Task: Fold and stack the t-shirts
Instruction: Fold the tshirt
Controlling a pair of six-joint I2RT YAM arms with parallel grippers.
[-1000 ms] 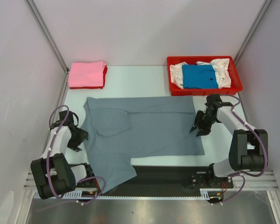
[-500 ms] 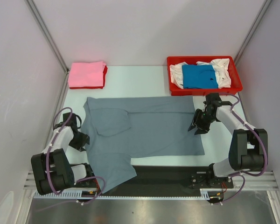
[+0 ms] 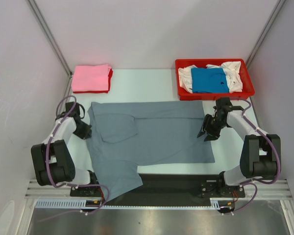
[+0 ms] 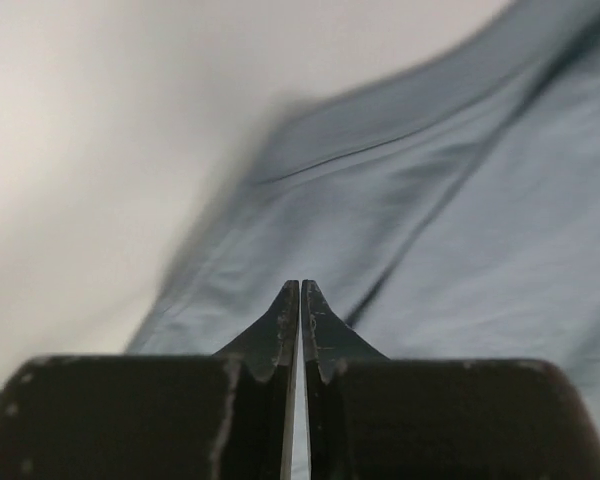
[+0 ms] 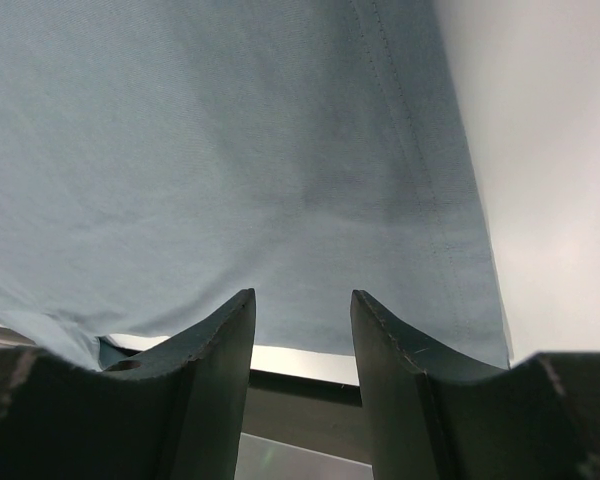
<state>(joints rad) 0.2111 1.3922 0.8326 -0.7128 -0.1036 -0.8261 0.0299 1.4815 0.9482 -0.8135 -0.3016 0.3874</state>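
Left hand [image 3: 83,131] shifted forward, closed | grey t-shirt [image 3: 152,137] edge just beside it

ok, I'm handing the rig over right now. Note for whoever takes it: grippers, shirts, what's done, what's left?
Left gripper: shut at the left edge of the slate grey cloth t-shirt; cannot tell whether cloth is pinched.
Right gripper: open over the grey shirt's right end, holding nothing.
Grey shirt: spread out on the table, not yet folded up.
Done: folded pink t-shirt lies on a folded red one, far left.
Left: fold and stack the grey one, then the bright blue t-shirt and white t-shirt in the red plastic tray.
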